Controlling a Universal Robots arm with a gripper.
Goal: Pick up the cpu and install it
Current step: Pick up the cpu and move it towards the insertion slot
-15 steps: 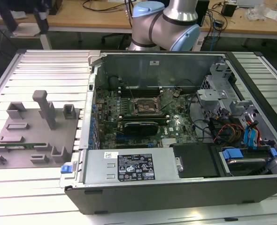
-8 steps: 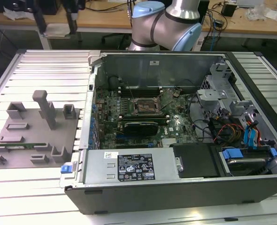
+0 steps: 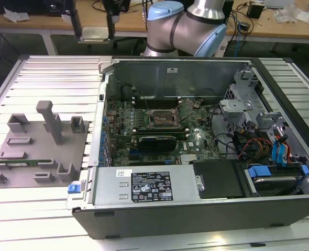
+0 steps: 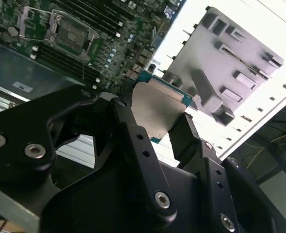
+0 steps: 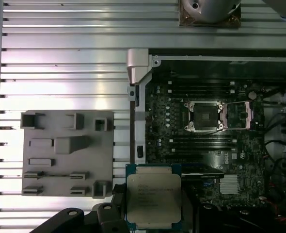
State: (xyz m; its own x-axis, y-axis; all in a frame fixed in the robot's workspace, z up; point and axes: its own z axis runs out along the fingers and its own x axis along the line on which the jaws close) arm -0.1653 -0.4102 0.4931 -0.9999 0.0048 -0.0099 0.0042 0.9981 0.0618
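arm (image 3: 188, 23) sits behind the open pc case (image 3: 196, 217) in the exterior view, with its silver and light-blue joints at the top edge. the wrist is held up high, looking down at the table (image 5: 60, 73) and the case. gripper (image 4: 155, 124) is black, and its two fingers (image 4: 127, 121) are pressed in on opposite edges of the cpu (image 4: 157, 107), so it is pinching the chip, which is lifted clear of everything. the silvery lid faces both wrist cameras and the green edge shows round it. left to right in the exterior view: grey fixture plate (image 3: 39, 141) on the slatted table with a green memory stick (image 3: 15, 163) lying in it, then the case with the motherboard (image 3: 144, 125) and the socket (image 3: 162, 119), then blue drive caddies (image 3: 259, 171) and cables at the exterior view's right. labels: a black and white sticker (image 3: 150, 186) on the power supply (image 3: 112, 183) and a small white sticker on the case's back wall. there is faint print on the cpu lid (image 5: 153, 194); none of it is read out here. in the first wrist view the gripper (image 5: 152, 208) holds the cpu over the case's side wall, between the fixture plate (image 5: 68, 153) and the motherboard (image 5: 182, 145). the socket (image 5: 204, 116) is well apart from the chip, its frame open and its load plate (image 5: 242, 115) folded out beside it. cpu not yet seated.
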